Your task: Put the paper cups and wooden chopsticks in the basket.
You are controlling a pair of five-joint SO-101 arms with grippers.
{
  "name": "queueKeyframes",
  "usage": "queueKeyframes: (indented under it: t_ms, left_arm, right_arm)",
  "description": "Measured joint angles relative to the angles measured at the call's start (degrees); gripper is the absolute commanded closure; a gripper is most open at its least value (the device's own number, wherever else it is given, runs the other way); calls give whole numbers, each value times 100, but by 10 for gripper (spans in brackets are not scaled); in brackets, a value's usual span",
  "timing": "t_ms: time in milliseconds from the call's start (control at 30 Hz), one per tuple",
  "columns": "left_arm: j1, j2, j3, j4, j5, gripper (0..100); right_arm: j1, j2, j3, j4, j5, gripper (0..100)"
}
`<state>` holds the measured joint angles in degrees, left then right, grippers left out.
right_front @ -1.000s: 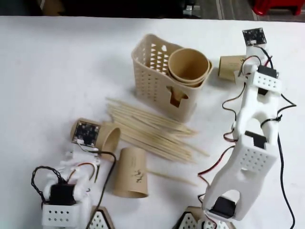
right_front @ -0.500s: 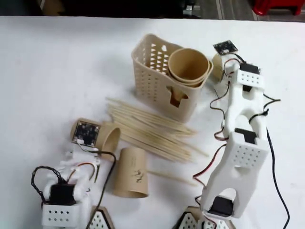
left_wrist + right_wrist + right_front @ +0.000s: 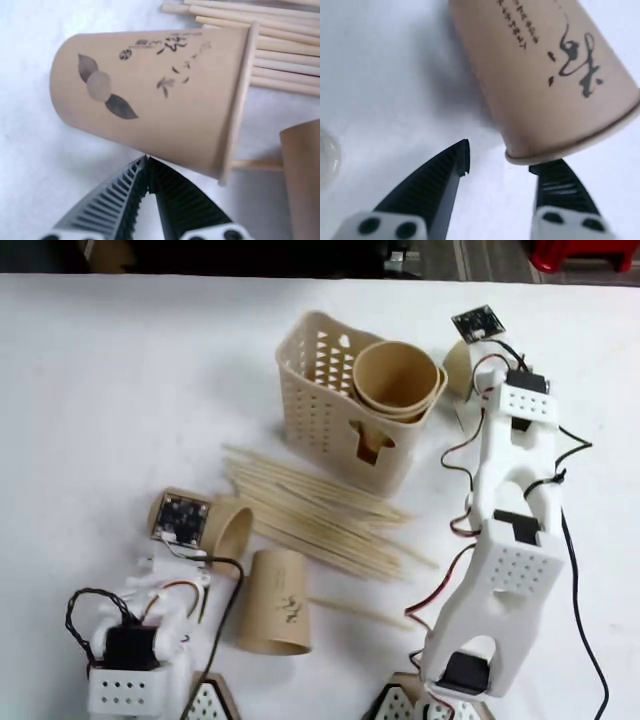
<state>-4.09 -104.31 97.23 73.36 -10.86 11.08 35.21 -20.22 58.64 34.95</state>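
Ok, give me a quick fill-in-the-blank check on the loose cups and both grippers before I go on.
1. Outside the cream perforated plastic basket, ____ brown paper cups lie loose on the white table.
2. The left gripper is ____, next to a cup lying on its side.
3. The right gripper is ____, at the rim of another cup.
Missing words: three; shut; open.
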Motion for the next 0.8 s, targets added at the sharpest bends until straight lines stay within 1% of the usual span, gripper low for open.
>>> queueKeyframes:
  t_ms: [67,100,200,400,533,800]
  left_arm:
    - [0,0,0,0,0,976]
    - [0,0,0,0,0,976]
    - [0,0,0,0,0,976]
    - [0,0,0,0,0,976]
    - [0,0,0,0,0,976]
    - [0,0,0,0,0,973]
  right_arm:
    - [0,97,0,-299,0,972]
    - [0,123,0,-440,0,983]
    - [0,141,0,-633,0,979]
    - [0,141,0,-615,18,979]
    - [0,9,0,-167,18,979]
    - [9,-1178,0,1064,18,979]
